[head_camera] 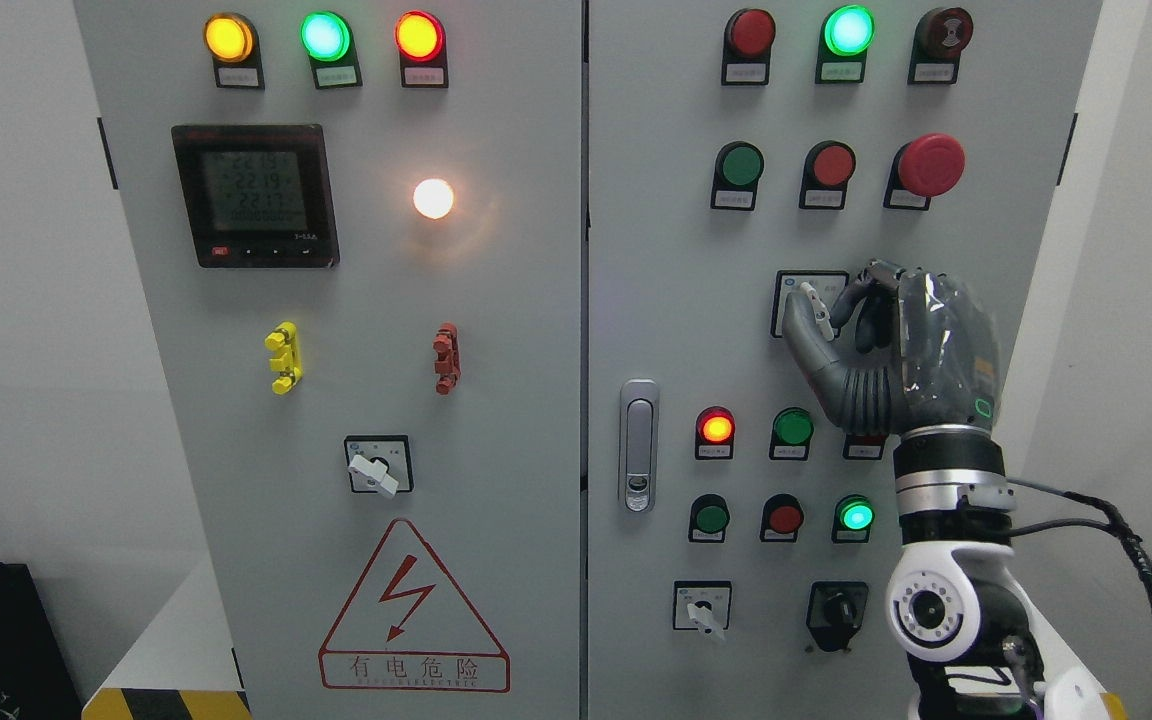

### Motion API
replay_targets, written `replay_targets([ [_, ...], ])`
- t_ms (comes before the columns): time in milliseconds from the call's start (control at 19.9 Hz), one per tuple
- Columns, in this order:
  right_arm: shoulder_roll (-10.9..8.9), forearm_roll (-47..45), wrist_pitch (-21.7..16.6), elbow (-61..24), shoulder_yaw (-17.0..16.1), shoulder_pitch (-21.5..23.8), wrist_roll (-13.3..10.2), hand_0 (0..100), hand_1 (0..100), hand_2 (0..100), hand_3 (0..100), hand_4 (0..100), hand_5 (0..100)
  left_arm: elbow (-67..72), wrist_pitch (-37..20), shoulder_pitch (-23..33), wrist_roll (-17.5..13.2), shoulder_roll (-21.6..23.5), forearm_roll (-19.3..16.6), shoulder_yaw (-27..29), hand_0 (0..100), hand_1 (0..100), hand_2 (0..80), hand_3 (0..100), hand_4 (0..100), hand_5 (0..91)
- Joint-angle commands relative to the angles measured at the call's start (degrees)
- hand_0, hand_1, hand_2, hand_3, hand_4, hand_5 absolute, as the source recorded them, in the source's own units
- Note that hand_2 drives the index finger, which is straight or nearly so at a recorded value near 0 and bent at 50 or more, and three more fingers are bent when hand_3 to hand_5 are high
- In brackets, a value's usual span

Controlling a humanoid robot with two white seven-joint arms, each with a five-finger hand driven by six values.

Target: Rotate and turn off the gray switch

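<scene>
The gray rotary switch sits on a light square plate on the right cabinet door, below the red and green push buttons. Its light handle points up and slightly left. My right hand is raised in front of it, with the thumb left of the handle and curled fingers above and to the right, pinching it. The palm hides the right part of the switch plate. The left arm is out of view.
Similar rotary switches sit at the left door's lower middle and the right door's bottom, beside a black switch. A red mushroom button is above my hand. A door handle stands left of it.
</scene>
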Motion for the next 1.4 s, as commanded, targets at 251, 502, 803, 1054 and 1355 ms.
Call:
replay_targets([
  [251,0.06,0.00,-0.04,0.00,0.29,-0.03,-0.17,54,45,73,99,97,100,-1.40,-0.05,-0.53,0.05,-0.03,1.14,0.44,12,39,0.0,0,0,0.0],
  [502,0.33,0.00,-0.21,-0.09,0.29,-0.03,-0.17,47,39,73,99,98,100,-1.40,-0.05,-0.53,0.05,-0.03,1.14,0.44,12,39,0.0,0,0,0.0],
  [803,0.41,0.09,-0.39,-0.26,0.64,0.05,-0.17,30,39,73,99,98,100,-1.40,-0.05,-0.53,0.05,0.06,1.06,0.44,12,39,0.0,0,0,0.0],
  [1054,0.33,0.09,-0.57,-0.52,0.73,0.32,-0.25,27,40,73,99,98,100,-1.40,-0.05,-0.53,0.05,-0.03,1.14,0.44,12,39,0.0,0,0,0.0],
  [1355,0.33,0.36,-1.35,-0.87,0.73,0.67,-0.96,26,41,73,99,98,100,-1.40,-0.05,-0.53,0.13,-0.03,1.14,0.44,12,39,0.0,0,0,0.0],
])
